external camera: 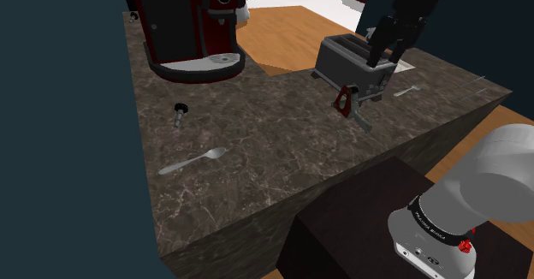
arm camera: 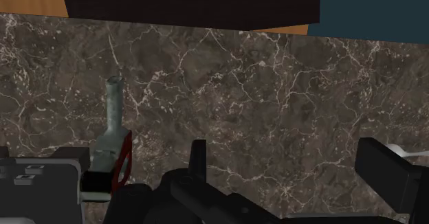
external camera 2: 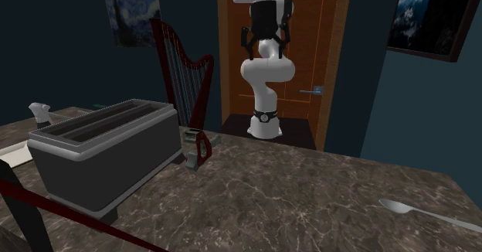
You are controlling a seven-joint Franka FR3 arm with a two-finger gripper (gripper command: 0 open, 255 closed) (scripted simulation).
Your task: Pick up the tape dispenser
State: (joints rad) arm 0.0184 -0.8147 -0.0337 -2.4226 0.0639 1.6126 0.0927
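The tape dispenser (external camera: 347, 102) is dark red and grey and stands on the brown marbled counter (external camera: 257, 140), just in front of a grey toaster (external camera: 351, 59). My black gripper (external camera: 382, 57) hangs high over the counter, behind and above the dispenser and apart from it. In the wrist view the two fingers (arm camera: 198, 159) stand wide apart with nothing between them, so the gripper (arm camera: 292, 169) is open. There the dispenser (arm camera: 113, 143) lies off to the side of one finger. In the second exterior view the dispenser (external camera 2: 198, 150) sits beside the toaster (external camera 2: 100, 150).
A red and black coffee machine (external camera: 192, 20) stands at the counter's back left. A spoon (external camera: 192, 162) and a small black-capped piece (external camera: 180, 110) lie toward the shoulder view's left. Another utensil (external camera: 406, 90) lies right of the toaster. A harp (external camera 2: 181, 69) stands behind the counter.
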